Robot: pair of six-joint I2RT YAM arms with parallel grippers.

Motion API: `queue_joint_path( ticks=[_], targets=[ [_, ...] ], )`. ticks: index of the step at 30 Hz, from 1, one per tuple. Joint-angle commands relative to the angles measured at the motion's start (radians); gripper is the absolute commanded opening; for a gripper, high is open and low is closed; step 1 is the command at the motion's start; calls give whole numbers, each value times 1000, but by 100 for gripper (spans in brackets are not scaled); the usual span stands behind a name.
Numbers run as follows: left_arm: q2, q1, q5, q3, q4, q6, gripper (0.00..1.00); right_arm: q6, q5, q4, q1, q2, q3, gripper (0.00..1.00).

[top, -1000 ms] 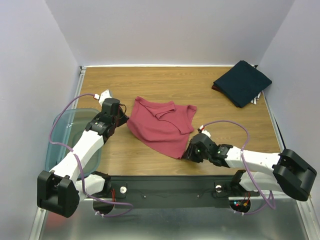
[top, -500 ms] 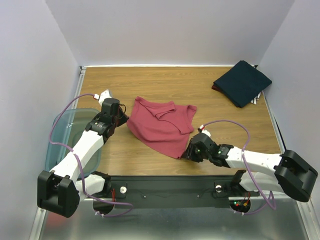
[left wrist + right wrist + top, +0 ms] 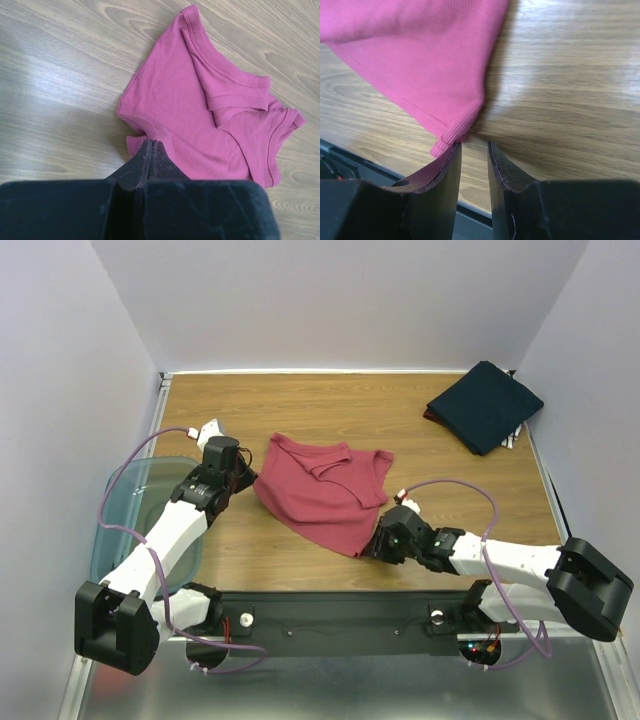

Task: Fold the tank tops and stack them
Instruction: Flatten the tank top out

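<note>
A limp, light red top lies at the centre; navy top sits folded at 1 o'clock. The left gripper, pressed together, pinches the 9 o'clock hem. The right gripper, slightly spread, waits at the 5 o'clock hem corner, likely the best hold.

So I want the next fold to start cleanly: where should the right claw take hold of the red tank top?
On the red tank top, probably the near hem corner, coming low from the near right. That ribbed corner juts toward the right claw over bare table; the parted jaws stand beside it.
</note>
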Motion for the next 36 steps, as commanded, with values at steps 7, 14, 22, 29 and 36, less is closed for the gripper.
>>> queue_joint_path(
  ticks=[7, 14, 22, 29, 36],
  targets=[
    [-1, 3, -4, -16, 29, 12, 0, -17, 30, 31, 14, -7, 59, 33],
    [2, 3, -4, -20, 34, 12, 0, -15, 24, 34, 14, 36, 71, 33],
    [3, 3, -1, -25, 38, 12, 0, -12, 31, 42, 25, 47, 82, 33],
    [3, 3, 1, -29, 42, 13, 0, -18, 38, 42, 33, 39, 100, 34],
    [5, 3, 1, -34, 45, 13, 0, -17, 47, 42, 37, 48, 106, 40]
  ],
)
